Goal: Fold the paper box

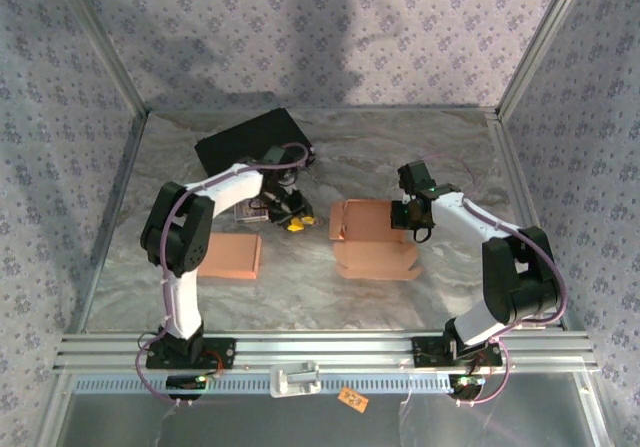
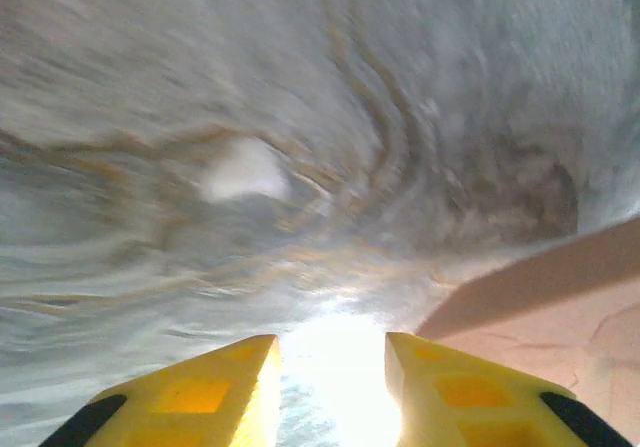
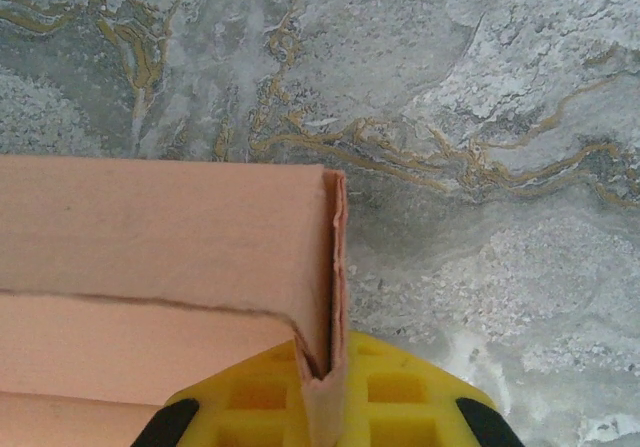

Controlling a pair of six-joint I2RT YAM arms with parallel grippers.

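Top external view, left to right: closed pink box (image 1: 228, 255) on desk (image 1: 400, 157); left fingers (image 2: 200, 392) apart over bare desk, nothing between them; paper box (image 1: 375, 239) mid-desk, partly folded, front flaps spread flat; right fingers (image 3: 400, 387) clamped on its right-hand upright wall.
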